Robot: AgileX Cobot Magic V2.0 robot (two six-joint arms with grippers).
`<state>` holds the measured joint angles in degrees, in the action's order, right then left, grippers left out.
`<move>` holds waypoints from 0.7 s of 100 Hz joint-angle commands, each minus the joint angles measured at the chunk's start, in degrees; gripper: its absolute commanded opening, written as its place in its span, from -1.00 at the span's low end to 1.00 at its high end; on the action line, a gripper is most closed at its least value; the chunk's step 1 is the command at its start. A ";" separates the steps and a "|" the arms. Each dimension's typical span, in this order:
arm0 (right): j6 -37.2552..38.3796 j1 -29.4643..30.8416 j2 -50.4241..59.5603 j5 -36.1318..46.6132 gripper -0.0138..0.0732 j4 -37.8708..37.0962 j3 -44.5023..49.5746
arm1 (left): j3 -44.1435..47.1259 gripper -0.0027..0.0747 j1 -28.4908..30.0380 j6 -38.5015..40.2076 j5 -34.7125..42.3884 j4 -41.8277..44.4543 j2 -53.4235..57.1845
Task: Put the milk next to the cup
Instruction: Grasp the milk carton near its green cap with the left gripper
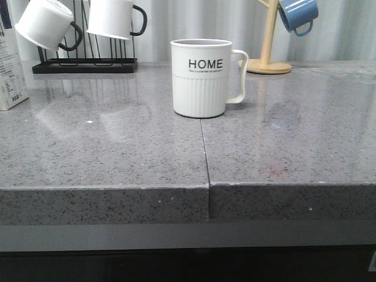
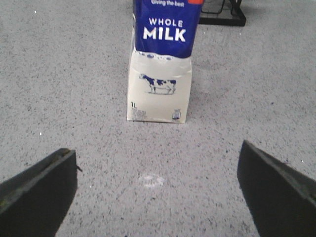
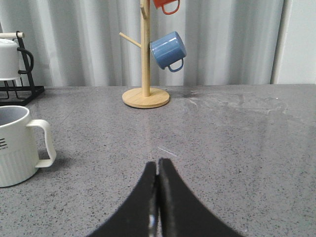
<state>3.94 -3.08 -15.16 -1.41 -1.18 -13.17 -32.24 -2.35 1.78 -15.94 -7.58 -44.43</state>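
The milk carton (image 1: 9,64), white and dark blue, stands upright at the far left edge of the front view, partly cut off. In the left wrist view the milk carton (image 2: 162,64) shows "WHOLE MILK" and a cow, standing ahead of my left gripper (image 2: 157,170), which is open and empty with bare counter between its fingers. The white ribbed "HOME" cup (image 1: 202,76) stands mid-counter, handle to the right; it also shows in the right wrist view (image 3: 19,145). My right gripper (image 3: 157,165) is shut and empty, to the right of the cup. Neither gripper shows in the front view.
A black rack (image 1: 85,64) with two white black-handled mugs (image 1: 47,23) stands at the back left. A wooden mug tree (image 1: 269,59) with a blue mug (image 1: 298,14) stands at the back right. The grey counter (image 1: 117,153) has a seam down its middle and a front edge.
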 commanded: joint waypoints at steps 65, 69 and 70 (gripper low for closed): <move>-0.01 0.32 -0.39 4.14 -0.96 -0.32 -1.65 | -9.02 0.74 -2.85 0.32 33.21 1.90 -25.96; -0.01 0.32 -0.39 4.14 -0.96 -0.32 -1.65 | -10.23 0.74 -2.85 0.32 33.64 1.90 -27.29; -0.01 0.32 -0.39 4.14 -0.96 -0.32 -1.65 | -10.70 0.74 -2.85 0.32 33.62 1.90 -27.83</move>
<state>3.94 -3.08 -15.16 -1.41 -1.18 -13.17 -38.59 -4.94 1.78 12.18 -6.02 -70.68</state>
